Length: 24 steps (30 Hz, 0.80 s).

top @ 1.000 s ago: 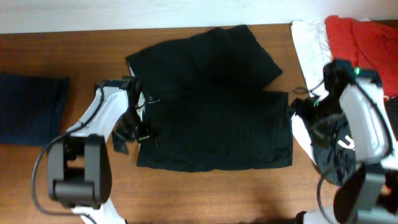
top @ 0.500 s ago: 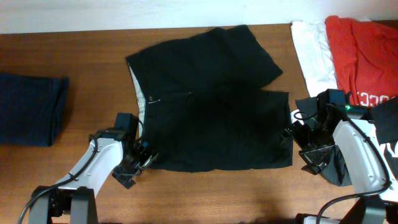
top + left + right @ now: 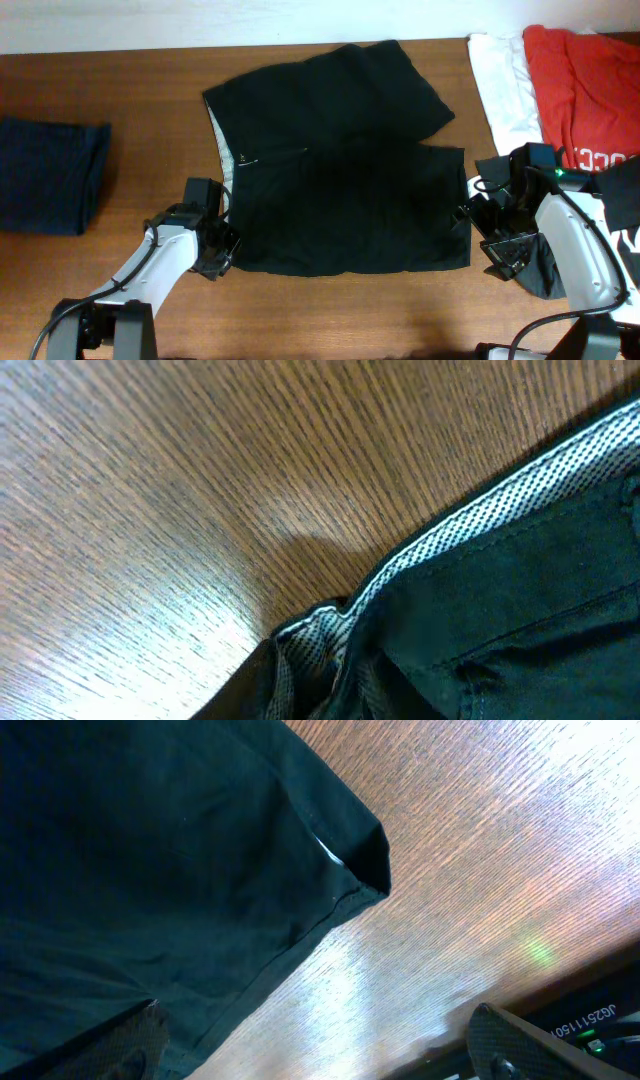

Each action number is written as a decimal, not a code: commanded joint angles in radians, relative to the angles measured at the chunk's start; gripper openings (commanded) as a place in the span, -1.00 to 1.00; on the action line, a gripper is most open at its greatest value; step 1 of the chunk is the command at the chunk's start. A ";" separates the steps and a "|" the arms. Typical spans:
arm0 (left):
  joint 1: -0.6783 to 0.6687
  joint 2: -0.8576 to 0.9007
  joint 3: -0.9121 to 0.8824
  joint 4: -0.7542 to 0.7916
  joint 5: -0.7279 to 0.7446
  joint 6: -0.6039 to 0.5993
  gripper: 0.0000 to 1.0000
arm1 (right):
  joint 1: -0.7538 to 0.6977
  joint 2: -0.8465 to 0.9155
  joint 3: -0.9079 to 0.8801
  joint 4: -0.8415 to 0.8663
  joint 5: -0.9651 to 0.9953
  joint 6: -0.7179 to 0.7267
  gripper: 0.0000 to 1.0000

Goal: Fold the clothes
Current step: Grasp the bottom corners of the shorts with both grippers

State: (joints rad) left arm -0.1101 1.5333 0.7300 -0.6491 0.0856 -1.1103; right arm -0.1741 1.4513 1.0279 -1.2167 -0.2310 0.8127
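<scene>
The large black garment (image 3: 340, 190) of the clothes lies spread flat mid-table, its white dotted waistband lining (image 3: 500, 510) along the left edge. My left gripper (image 3: 218, 250) sits at the garment's front-left corner. In the left wrist view that gripper (image 3: 310, 695) is closing on the bunched waistband corner (image 3: 315, 635). My right gripper (image 3: 490, 240) stands open at the garment's front-right edge. One of its fingers (image 3: 130, 1045) is over the cloth and the other stands over bare wood, while the hem corner (image 3: 365, 860) lies flat.
A folded navy garment (image 3: 50, 175) lies at the far left. A white garment (image 3: 500, 85) and a red one (image 3: 585, 80) are piled at the back right. A black piece with white lettering (image 3: 622, 232) sits under the right arm. The table's front edge (image 3: 600, 990) is close.
The left jaws are closing on the waistband corner. Over the last second both arms came forward to the garment's front corners; the right jaws stayed wide.
</scene>
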 commanded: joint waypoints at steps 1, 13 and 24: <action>0.001 -0.007 -0.008 -0.029 -0.003 -0.003 -0.62 | 0.006 -0.007 -0.007 -0.002 -0.005 0.014 0.98; 0.004 -0.008 -0.008 -0.185 -0.036 0.054 -0.98 | 0.006 -0.007 -0.302 0.247 -0.005 0.061 0.68; 0.167 -0.008 -0.008 -0.261 -0.109 0.091 -0.98 | 0.006 -0.007 -0.308 0.339 0.018 0.055 -0.89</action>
State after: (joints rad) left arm 0.0467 1.5311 0.7307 -0.9051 0.0105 -1.0470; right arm -0.1741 1.4502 0.7250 -0.8711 -0.2295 0.8642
